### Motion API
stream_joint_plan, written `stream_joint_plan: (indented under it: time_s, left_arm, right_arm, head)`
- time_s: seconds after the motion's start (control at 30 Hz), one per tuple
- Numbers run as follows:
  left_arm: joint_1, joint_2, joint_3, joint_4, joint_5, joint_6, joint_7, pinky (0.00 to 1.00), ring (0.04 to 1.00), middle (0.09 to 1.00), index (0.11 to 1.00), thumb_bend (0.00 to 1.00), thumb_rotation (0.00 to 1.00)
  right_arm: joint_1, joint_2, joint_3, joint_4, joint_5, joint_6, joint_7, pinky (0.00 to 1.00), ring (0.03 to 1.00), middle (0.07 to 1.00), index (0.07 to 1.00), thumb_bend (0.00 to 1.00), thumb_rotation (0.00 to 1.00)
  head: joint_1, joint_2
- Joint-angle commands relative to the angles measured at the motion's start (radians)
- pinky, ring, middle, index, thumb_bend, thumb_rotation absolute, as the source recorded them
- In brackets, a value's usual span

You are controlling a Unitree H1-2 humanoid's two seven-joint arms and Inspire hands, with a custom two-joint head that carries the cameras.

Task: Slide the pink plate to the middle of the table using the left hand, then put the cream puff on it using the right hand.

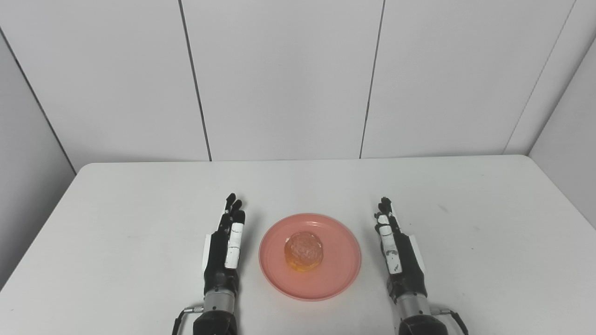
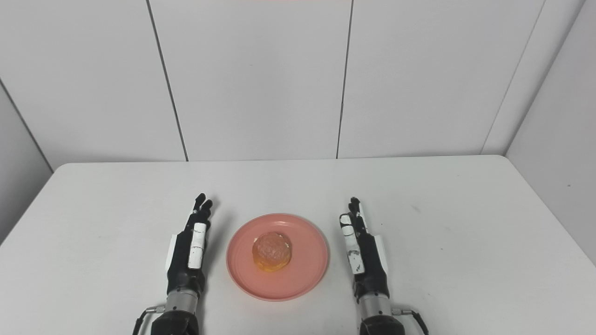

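Plate and pastry already sit together: the pink plate [image 1: 310, 256] rests low in the centre of the frame on the white bench [image 1: 139, 223], and the cream puff [image 1: 303, 251] lies near its middle. Left hand [image 1: 225, 246] stands just beside the plate's left rim, right hand [image 1: 396, 251] a little further off to its right, so the plate lies between them, slightly nearer the left. Both hands hold nothing, fingers straight and pointing toward the upper edge of the frame, palms turned inward. Neither touches the plate. To my eye both steps look done, and no further reach seems called for.
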Motion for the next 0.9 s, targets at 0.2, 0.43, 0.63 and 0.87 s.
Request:
stream_joint_plan:
  time_s: [0.2,0.43,0.63,0.87]
  left_arm:
    - [0.053,0.011,-0.012,0.022,0.013,0.019,-0.015,1.00,0.982,0.954,0.929,0.86,0.96]
    - [0.058,0.007,-0.010,0.010,0.005,0.029,-0.014,1.00,0.979,0.953,0.925,0.86,0.95]
    - [0.060,0.007,-0.011,0.004,0.003,0.031,-0.017,1.00,0.986,0.956,0.929,0.87,0.96]
    - [0.075,-0.002,-0.010,-0.043,-0.015,0.065,-0.026,1.00,0.991,0.952,0.926,0.87,0.94]
  right_arm:
    - [0.008,0.007,0.001,-0.010,0.000,0.012,0.000,1.00,1.000,1.000,0.991,0.83,0.98]
    - [0.012,0.005,0.002,-0.014,-0.007,0.016,-0.003,1.00,1.000,1.000,0.967,0.83,0.98]
    - [0.016,0.005,0.004,-0.023,-0.016,0.026,-0.005,1.00,1.000,1.000,0.961,0.81,0.97]
    - [0.034,0.008,0.006,-0.033,-0.014,0.028,-0.002,1.00,1.000,1.000,0.959,0.78,0.95]
  head:
    - [-0.001,0.001]
    - [-0.002,0.002]
    - [-0.002,0.003]
    - [-0.002,0.008]
